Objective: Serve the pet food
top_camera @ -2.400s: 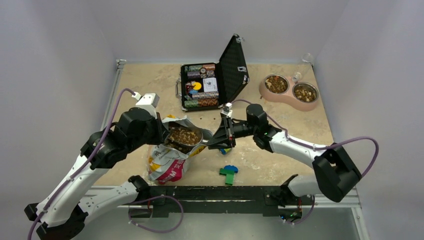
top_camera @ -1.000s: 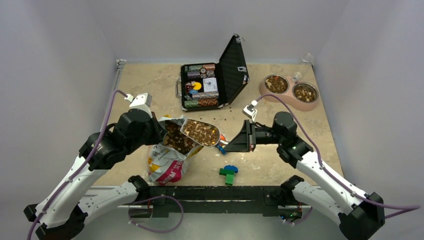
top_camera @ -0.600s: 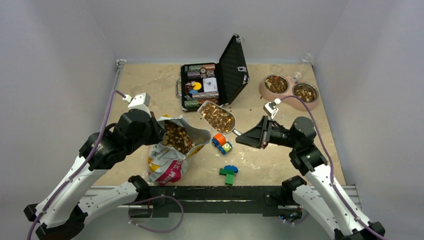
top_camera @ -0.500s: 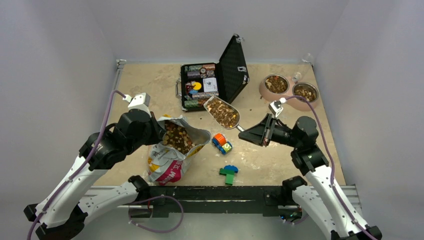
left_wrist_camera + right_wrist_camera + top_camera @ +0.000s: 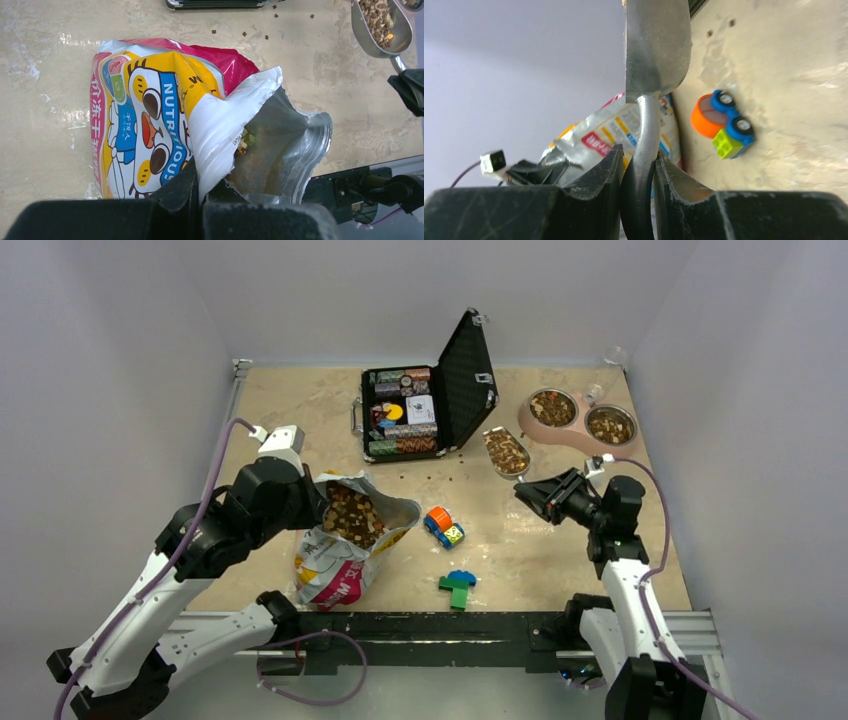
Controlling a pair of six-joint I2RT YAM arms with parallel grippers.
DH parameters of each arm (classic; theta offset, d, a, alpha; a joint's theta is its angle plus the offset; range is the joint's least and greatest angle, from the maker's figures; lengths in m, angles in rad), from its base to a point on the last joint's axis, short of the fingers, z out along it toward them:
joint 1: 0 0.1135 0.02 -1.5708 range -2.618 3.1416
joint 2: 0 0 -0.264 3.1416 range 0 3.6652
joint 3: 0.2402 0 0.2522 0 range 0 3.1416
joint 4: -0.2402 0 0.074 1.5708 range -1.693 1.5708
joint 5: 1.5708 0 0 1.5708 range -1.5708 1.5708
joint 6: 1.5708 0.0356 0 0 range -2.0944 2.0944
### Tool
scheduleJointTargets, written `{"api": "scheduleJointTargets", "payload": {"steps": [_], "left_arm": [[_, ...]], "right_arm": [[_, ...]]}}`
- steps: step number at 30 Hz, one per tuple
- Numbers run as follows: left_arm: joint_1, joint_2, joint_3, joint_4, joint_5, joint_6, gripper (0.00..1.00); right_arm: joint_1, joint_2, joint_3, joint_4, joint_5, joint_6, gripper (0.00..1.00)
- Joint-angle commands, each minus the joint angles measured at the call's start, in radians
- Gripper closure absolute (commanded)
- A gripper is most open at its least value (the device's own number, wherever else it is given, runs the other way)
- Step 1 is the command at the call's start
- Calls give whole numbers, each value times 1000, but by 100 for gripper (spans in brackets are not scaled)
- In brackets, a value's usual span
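Two arms show in the view from above. A second ago the full scoop (image 5: pixel 506 452) was right by the bag (image 5: pixel 345 530). Now the right gripper (image 5: pixel 524 487) has carried it across the table (image 5: pixel 300 410), and it hangs just beside the pink double bowl (image 5: pixel 578 437), not over it yet. The pet food (image 5: pixel 507 450) sits heaped in the scoop. More lies in the open bag, and both bowl cups have some too. The left gripper (image 5: pixel 318 502) has stayed at the bag's top edge. The toy car (image 5: pixel 444 526) and blocks (image 5: pixel 457 588) have not moved.

From the left wrist, the left fingers (image 5: pixel 180 187) are pinched tight on the torn bag lip, holding the mouth open. The scoop is far off in the top corner. A few loose bits (image 5: pixel 245 34) lie on the table.

From the right wrist, the right fingers (image 5: pixel 609 165) are squeezed narrow on the scoop handle (image 5: pixel 646 125). Only the scoop's shiny underside shows, so no food is seen here.

I think the carrying is almost done. Next the scoop must go over a cup and tip slowly, or bits may spill.
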Motion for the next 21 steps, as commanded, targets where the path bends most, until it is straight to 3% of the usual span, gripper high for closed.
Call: {"api": "scheduleJointTargets", "payload": {"steps": [1,12,21], "left_arm": [[-6,-12,77,59,37,109,100],[-6,1,123,82,29,228,100],[-6,5,132,81,-17,249,100]], "right_arm": [[-129,78,-51,237,-69,-62,100],[-451,291,103,173,-93,-211,100],[-558,438,295,26,-28,-283,100]]}}
